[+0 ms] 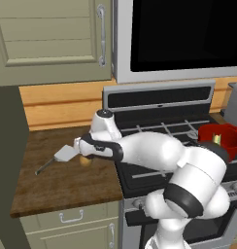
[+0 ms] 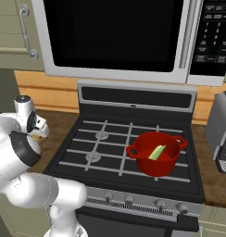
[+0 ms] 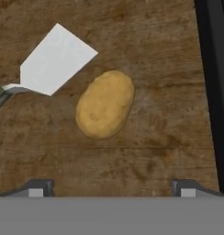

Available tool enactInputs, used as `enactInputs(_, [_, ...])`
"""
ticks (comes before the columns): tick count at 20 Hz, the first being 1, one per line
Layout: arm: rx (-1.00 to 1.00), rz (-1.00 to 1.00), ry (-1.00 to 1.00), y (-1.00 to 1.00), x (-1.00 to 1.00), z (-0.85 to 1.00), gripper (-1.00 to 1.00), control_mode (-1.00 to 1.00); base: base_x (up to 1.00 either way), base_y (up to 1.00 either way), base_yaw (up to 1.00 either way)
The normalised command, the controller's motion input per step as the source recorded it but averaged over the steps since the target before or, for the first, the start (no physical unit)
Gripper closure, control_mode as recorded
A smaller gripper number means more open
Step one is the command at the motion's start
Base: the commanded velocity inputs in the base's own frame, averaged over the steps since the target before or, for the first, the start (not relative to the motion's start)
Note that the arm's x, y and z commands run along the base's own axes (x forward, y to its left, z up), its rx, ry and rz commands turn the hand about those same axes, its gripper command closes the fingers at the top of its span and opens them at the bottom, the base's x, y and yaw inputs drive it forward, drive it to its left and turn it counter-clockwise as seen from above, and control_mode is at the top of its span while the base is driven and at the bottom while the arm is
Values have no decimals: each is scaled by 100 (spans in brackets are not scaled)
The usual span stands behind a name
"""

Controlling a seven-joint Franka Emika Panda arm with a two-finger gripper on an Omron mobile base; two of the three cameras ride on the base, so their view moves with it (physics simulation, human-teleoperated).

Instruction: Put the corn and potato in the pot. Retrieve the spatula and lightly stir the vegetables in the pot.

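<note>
Since the corn [image 2: 157,152] is already lying inside the red pot [image 2: 172,165] on the stove's [image 2: 110,148] front right burner, I'd say we're on the potato leg of the job now. The potato [image 3: 105,104] sits on the wooden counter [image 3: 146,147], straight ahead of the fingertips in the hand view and roughly centred between them, so the line-up looks decent. The gripper [image 3: 111,187] has its fingers [image 3: 38,188] spread wide with nothing between them, hovering short of the spud without touching it.

Next move, as I read it: move forward over the potato, drop down so the fingers straddle it, then close. It's rounded and lies a bit diagonal to the fingers, so it could squirt out sideways if the pinch lands off-centre. The spatula [image 3: 56,59] blade lies just beside the potato, off to the left-finger side, close enough to get nudged.

Pose-wise, the arm is swung well over to the counter left of the stove, forearm stretched out low, hand pointing down at the wood.
</note>
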Motion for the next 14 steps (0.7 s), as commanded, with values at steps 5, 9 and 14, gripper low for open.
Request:
enactInputs(5, [0, -1, 1, 18, 40, -21, -100, -100, 0, 0, 0])
enactInputs(9, [0, -2, 7, 16, 40, -14, -100, -100, 0, 0, 0])
enactInputs(14, [-5, -7, 13, 12, 40, -21, -100, -100, 0, 0, 0])
